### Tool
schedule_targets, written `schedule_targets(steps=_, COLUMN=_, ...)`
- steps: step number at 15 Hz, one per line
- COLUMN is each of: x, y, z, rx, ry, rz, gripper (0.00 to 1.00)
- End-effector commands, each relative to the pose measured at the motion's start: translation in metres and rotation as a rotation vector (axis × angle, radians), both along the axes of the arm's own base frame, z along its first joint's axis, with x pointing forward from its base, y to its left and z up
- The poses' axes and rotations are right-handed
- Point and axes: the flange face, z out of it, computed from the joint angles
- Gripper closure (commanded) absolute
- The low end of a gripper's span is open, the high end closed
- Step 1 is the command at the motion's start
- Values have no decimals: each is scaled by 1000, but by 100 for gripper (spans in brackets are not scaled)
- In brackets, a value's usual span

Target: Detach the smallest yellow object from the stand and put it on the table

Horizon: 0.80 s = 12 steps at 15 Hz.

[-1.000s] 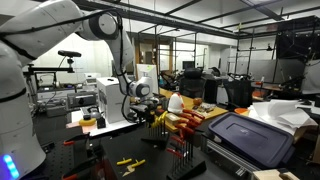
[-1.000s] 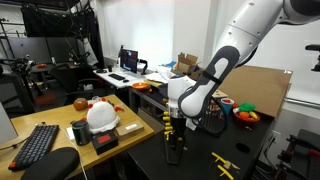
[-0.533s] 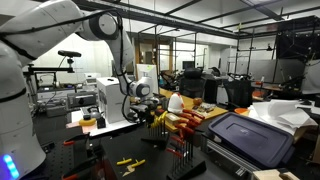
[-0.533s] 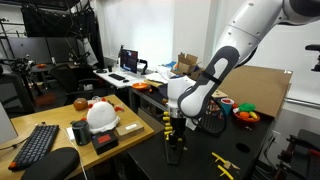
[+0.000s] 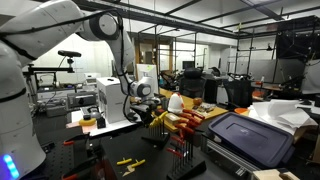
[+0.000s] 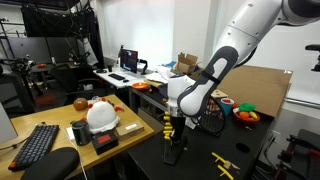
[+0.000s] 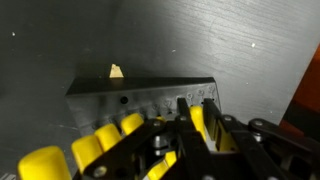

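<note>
One slim, short yellow tool piece [image 7: 198, 122] sits at the dark upright tool rack [image 7: 130, 95], near the rack's right-hand end as the wrist view shows it. It is thinner than the row of fat, rounded yellow handles [image 7: 110, 135] that stick out of the same rack to its left. Whether its lower end is seated in a hole of the rack cannot be told, because the gripper covers that part.

The black Robotiq gripper [image 7: 197, 104] is drawn in on the slim yellow tool piece, pinching it: a dark finger [image 7: 213, 115] lies close against each side of it and seems to touch it. In both exterior views the gripper [image 6: 175, 125] [image 5: 150, 112] hangs from the white arm right at the top of the rack [image 6: 173, 148] [image 5: 180, 150].

Red-orange handles [image 5: 190, 122] stand in a separate rack farther from the gripper, and a blurred orange-red shape [image 7: 305, 100] shows at the wrist view's right edge.

The rack stands on the wide flat black table [image 7: 200, 40] [image 6: 200, 165] [image 5: 110, 145]. Near the rack's foot a yellow-handled hand tool [image 6: 222, 160] [image 5: 128, 161] lies flat on the table, apart from the rack. Well away from the rack, on a neighbouring bench, rests a white hard hat [image 6: 102, 115].
</note>
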Motion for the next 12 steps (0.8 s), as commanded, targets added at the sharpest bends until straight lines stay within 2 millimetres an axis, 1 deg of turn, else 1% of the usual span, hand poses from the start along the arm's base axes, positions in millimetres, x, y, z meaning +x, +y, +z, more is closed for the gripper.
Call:
schedule_targets(steps=1, x=2, y=2, z=-1, rx=1, ry=17, rz=29, gripper=100)
schedule_targets(steps=2, x=2, y=3, z=-1, rx=-2, ry=17, rz=31, gripper=96)
schedule_targets(steps=8, x=-2, y=13, z=8, rx=-34, ry=-11, rz=71, gripper=96)
schedule_targets(steps=12, x=-8, y=22, z=20, rx=-64, ry=-34, rz=104, gripper=96)
